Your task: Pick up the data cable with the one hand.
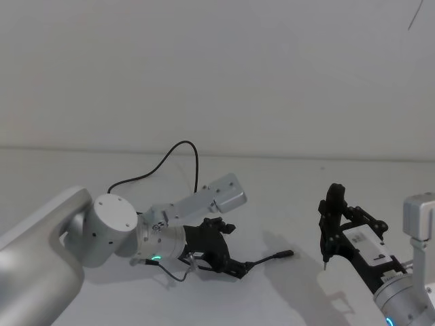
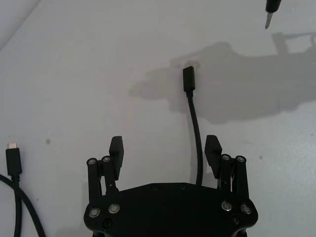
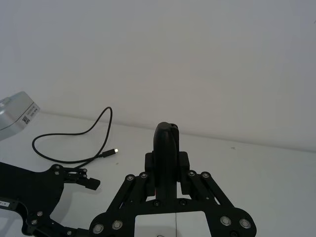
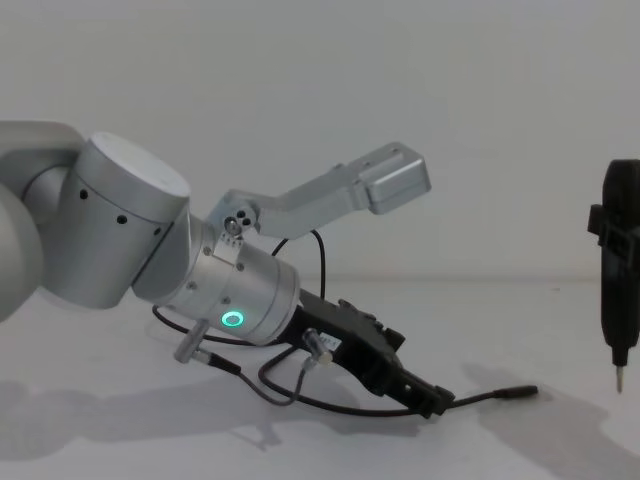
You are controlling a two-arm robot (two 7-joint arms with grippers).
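The left gripper point(image 2: 164, 143) set wide fingers point(image 2: 116, 148) astride the data cable point(image 2: 195, 118), thin enough to slip beneath; the right gripper point(image 3: 167, 165) clamped a tool point(image 4: 618, 260).

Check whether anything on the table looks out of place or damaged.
Nothing stands out. The data cable lies in loose curves on the table with no visible damage, one end running between the open fingers of the left gripper. The right gripper holds a pointed black tool upright, clear of the cable.
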